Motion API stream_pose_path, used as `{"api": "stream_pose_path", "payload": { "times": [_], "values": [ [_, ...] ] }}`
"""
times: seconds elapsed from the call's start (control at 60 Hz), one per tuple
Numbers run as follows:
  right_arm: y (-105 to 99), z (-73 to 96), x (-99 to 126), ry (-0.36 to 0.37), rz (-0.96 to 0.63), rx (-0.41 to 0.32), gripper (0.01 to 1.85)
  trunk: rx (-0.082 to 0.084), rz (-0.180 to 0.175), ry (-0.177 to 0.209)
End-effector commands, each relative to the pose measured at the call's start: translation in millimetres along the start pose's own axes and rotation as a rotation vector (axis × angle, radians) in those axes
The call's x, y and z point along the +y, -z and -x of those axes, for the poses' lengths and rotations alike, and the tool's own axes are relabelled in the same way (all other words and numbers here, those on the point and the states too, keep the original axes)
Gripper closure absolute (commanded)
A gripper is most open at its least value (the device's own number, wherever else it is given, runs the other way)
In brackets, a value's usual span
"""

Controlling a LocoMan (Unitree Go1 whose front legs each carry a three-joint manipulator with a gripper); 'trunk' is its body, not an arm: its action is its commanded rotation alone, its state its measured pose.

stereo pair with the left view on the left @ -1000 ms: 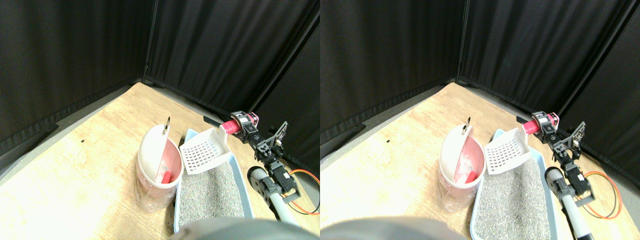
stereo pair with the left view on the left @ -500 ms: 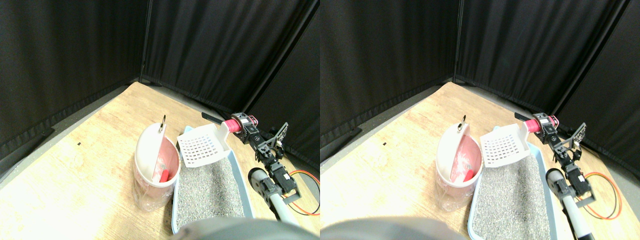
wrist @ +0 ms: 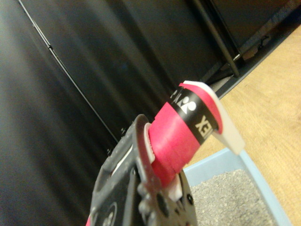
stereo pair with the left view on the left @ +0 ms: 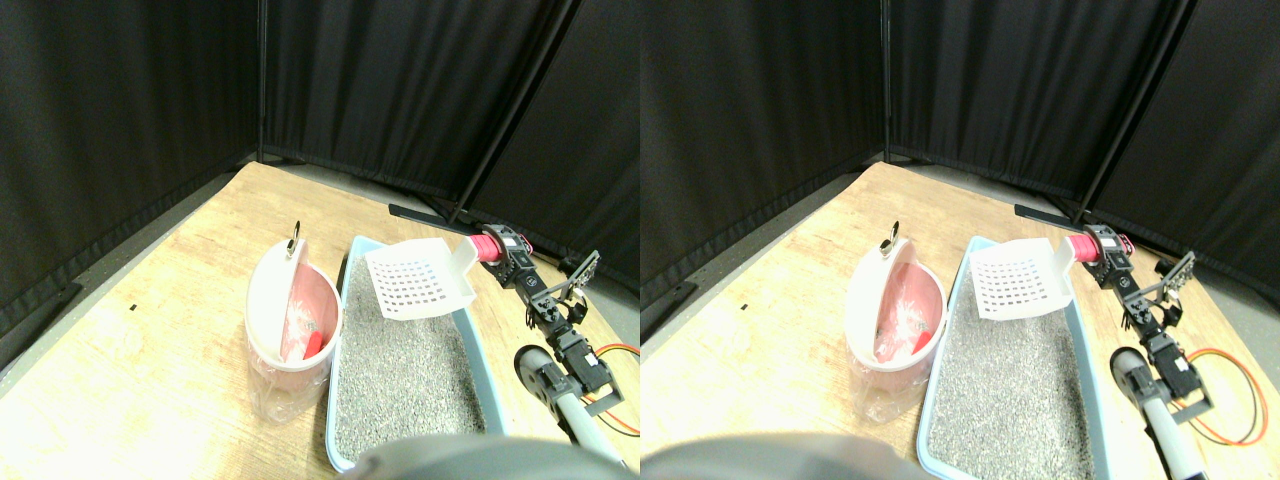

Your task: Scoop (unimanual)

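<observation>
Right hand (stereo pair with the left view on the left: 492,246) grips the scoop (stereo pair with the left view on the left: 420,281) by its red handle above the litter tray (stereo pair with the left view on the left: 478,352); tip it down level into the litter.

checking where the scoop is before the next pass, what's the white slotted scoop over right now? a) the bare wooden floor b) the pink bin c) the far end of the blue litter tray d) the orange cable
c: the scoop, its red-wrapped handle at the right gripper, hangs over the far end of the blue litter tray, with grey litter below it and the pink bin off to its side.
</observation>
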Motion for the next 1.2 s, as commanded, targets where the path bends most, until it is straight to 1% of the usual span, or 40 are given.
{"api": "stream_pose_path", "payload": {
  "times": [0.017,0.033,0.117,0.2,0.233,0.283,0.333,0.417,0.5,0.55,0.7,0.717,0.733,0.767,0.85,0.867,0.917,0.933,0.967,1.083,1.133,1.15,1.2],
  "values": [
    [-7,1.1,-6,-0.002,-0.024,-0.077,1.81,0.003,0.014,0.020],
    [-6,4.5,-12,0.003,-0.028,-0.084,1.81,0.003,0.009,0.026],
    [-4,11.2,-20,0.025,-0.045,-0.082,1.81,0.006,0.001,0.038],
    [-1,16.8,-27,0.038,-0.049,-0.080,1.81,0.005,-0.006,0.047],
    [2,21.1,-33,0.060,-0.057,-0.076,1.81,0.005,-0.010,0.053],
    [5,25.3,-38,0.073,-0.066,-0.073,1.81,0.006,-0.016,0.063],
    [6,27.1,-40,0.078,-0.072,-0.072,1.81,0.006,-0.017,0.066],
    [15,35.3,-49,0.096,-0.088,-0.069,1.81,0.006,-0.022,0.076],
    [20,39.2,-52,0.096,-0.089,-0.073,1.81,0.006,-0.025,0.081],
    [26,44.2,-57,0.100,-0.100,-0.081,1.81,0.006,-0.027,0.083],
    [37,52.9,-60,0.131,-0.129,-0.056,1.81,0.009,-0.031,0.088],
    [41,55.3,-62,0.132,-0.141,-0.054,1.81,0.009,-0.031,0.089],
    [41,55.3,-62,0.132,-0.141,-0.054,1.81,0.009,-0.031,0.089],
    [46,59.1,-61,0.149,-0.151,-0.051,1.81,0.010,-0.032,0.091],
    [47,59.6,-61,0.149,-0.153,-0.052,1.81,0.011,-0.033,0.092],
    [56,62.4,-61,0.139,-0.158,-0.073,1.81,0.012,-0.035,0.095],
    [59,63.4,-61,0.137,-0.164,-0.073,1.81,0.014,-0.036,0.097],
    [63,64.7,-61,0.130,-0.170,-0.073,1.81,0.014,-0.037,0.098],
    [63,64.7,-61,0.130,-0.170,-0.073,1.81,0.014,-0.037,0.098],
    [74,67.5,-61,0.150,-0.189,-0.060,1.81,0.018,-0.040,0.106],
    [75,67.8,-61,0.154,-0.193,-0.056,1.81,0.018,-0.040,0.106],
    [76,68.5,-61,0.161,-0.197,-0.048,1.81,0.021,-0.043,0.109],
    [79,70.2,-62,0.166,-0.203,-0.039,1.81,0.022,-0.045,0.110]
  ]
}}
